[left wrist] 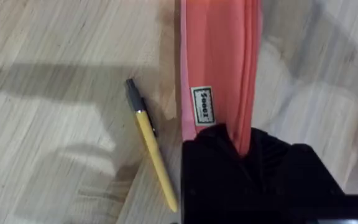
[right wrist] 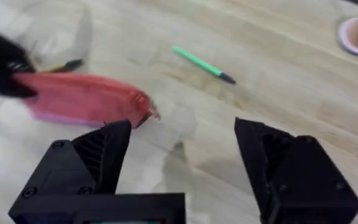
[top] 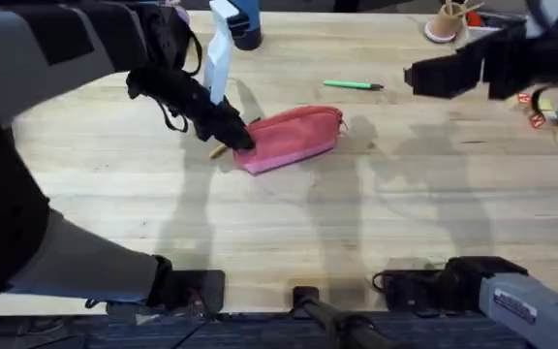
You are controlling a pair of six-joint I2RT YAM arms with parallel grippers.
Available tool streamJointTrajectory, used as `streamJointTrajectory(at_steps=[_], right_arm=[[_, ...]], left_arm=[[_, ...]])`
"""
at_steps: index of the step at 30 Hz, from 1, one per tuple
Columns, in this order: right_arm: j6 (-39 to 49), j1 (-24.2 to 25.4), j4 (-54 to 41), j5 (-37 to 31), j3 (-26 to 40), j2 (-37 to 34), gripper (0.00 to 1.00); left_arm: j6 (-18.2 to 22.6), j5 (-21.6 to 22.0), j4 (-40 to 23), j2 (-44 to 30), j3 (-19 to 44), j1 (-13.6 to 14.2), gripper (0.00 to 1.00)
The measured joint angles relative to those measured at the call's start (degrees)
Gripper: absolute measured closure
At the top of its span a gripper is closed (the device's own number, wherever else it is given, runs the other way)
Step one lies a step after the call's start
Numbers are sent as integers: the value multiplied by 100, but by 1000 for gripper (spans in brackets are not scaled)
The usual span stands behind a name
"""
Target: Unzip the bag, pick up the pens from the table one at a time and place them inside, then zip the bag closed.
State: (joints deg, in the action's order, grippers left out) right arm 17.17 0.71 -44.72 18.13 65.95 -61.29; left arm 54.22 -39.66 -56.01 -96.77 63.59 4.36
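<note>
Bag [top: 294, 138] lying crosswise, left pincer [top: 238, 136] clamping its left end, right pincer [right wrist: 182, 155] agape

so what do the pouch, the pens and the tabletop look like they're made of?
Bag: matte woven fabric, going by its soft folds and a sewn label.
Yellow pen and green pen: probably smooth plastic, uniform colour with dark tips.
Table: pale wood planks, grain visible, low sheen.

Pale wood-plank tabletop [top: 289, 213], evenly lit, soft shadows. Behind left arm's pale camera mount: dark container [top: 245, 29]. Right of it: cup of sticks [top: 446, 21], coloured blocks [top: 555, 109].
</note>
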Motion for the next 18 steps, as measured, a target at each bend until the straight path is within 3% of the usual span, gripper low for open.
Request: streamJointTrajectory(at_steps=[5,10,18], right_arm=[[569,281,-769,898,788,-951,7],[967,698,-876,1842,921,-1572,6],[1141,1120,-460,2225,925,-1932,6]], left_arm=[[-22,0,2,0,0,0,959],[-26,-2,1,0,0,0,959],[-109,-17,-2,0,0,0,959]])
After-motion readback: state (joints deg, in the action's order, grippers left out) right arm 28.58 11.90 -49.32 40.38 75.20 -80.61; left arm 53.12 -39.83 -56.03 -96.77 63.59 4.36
